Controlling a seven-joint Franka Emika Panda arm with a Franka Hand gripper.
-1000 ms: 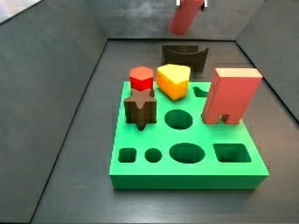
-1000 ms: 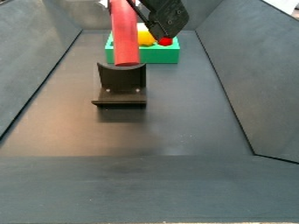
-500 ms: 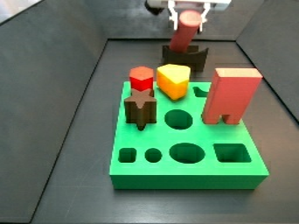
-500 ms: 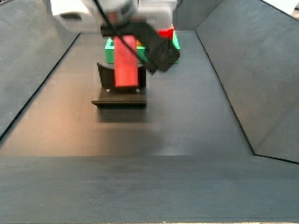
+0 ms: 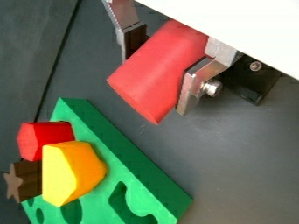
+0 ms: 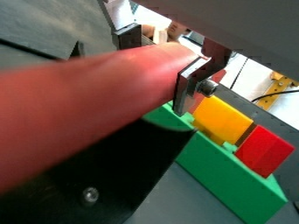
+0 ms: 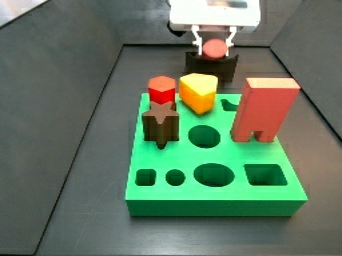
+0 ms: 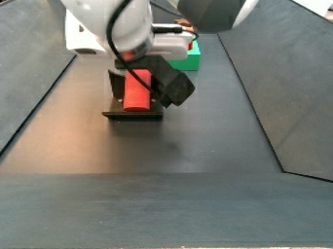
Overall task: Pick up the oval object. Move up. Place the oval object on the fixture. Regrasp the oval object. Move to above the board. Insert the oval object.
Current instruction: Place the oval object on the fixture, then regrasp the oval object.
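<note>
The oval object [image 8: 138,86], a long smooth red rod, lies lengthwise over the dark fixture [image 8: 132,107], and its round end [image 7: 214,47] sits in the curved notch of the fixture [image 7: 214,70]. My gripper [image 7: 214,33] comes down from above and is shut on the rod. In both wrist views the silver fingers [image 5: 197,83] [image 6: 191,75] press on either side of the oval object [image 5: 158,68] [image 6: 93,101]. The green board [image 7: 214,165] lies in front of the fixture in a side view, with open holes along its near half.
On the board stand a red hexagonal peg [image 7: 162,92], a yellow piece [image 7: 198,93], a dark brown star peg [image 7: 160,126] and a tall salmon-pink block [image 7: 263,108]. Grey walls close in the floor on both sides [image 8: 39,88].
The gripper has come down with the rod, which has swung from nearly upright above the fixture to lying along the fixture's notch.
</note>
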